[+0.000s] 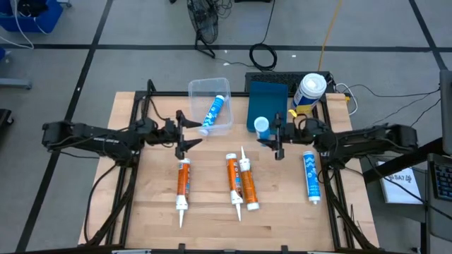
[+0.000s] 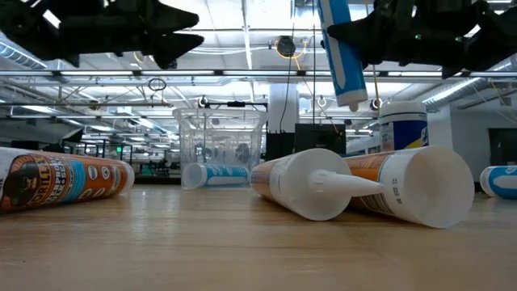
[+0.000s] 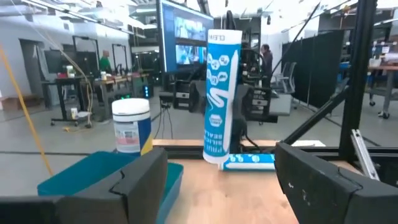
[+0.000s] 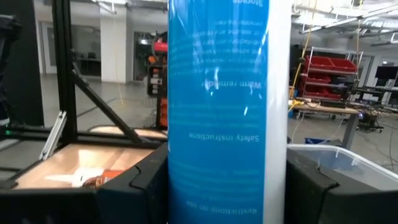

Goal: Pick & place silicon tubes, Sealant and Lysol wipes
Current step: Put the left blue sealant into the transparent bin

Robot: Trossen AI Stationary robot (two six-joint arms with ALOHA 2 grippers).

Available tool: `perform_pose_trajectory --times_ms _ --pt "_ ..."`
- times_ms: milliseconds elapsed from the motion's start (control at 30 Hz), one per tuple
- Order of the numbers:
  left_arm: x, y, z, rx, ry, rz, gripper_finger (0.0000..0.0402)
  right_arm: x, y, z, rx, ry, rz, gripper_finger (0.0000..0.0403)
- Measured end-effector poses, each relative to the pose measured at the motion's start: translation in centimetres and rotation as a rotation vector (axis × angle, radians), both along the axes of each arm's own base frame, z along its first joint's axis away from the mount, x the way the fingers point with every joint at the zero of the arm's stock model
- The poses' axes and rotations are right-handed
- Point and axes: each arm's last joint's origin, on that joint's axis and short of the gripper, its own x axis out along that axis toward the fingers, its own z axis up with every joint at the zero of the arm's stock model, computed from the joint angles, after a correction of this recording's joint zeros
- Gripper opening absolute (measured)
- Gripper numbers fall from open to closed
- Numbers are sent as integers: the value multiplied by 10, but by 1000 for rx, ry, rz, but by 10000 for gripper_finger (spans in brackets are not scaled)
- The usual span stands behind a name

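My right gripper (image 1: 274, 138) is shut on a blue-and-white tube (image 4: 227, 112), held upright above the table in front of the blue bin (image 1: 268, 102). The tube also shows in the left wrist view (image 3: 221, 93) and the low view (image 2: 342, 56). My left gripper (image 1: 188, 134) is open and empty, hovering beside the clear bin (image 1: 210, 90), where another blue-and-white tube (image 1: 213, 111) lies. The Lysol wipes canister (image 1: 309, 92) stands upright at the far right. Two orange tubes (image 1: 183, 182) (image 1: 233, 180), an orange-and-white tube (image 1: 248, 185) and a blue-and-white tube (image 1: 311, 176) lie on their sides on the table. My right gripper pinches the tube's round body (image 4: 186, 186) between its two fingers (image 4: 134, 186), about midway along its length. The fingers come level from the table's right side and lie across the tube. The tube stands nearly upright, lifted clear, its lower end (image 2: 352, 99) well above the table.
Dark frame rails run along the table's left and right edges (image 1: 332, 190). Cables and a keyboard lie beyond the far edge. A person shows in the room behind in the left wrist view (image 3: 106, 62). Bare wood lies along the table's near edge (image 1: 212, 226).
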Motion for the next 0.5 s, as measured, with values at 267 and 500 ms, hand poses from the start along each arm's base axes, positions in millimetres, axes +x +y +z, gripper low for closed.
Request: perform_pose_trajectory --times_ms 267,500 --pt "39 6 13 33 25 5 294 10 -2 -4 17 -40 5 206" --pt "70 10 21 52 36 -30 294 22 -3 3 16 -46 65 206"
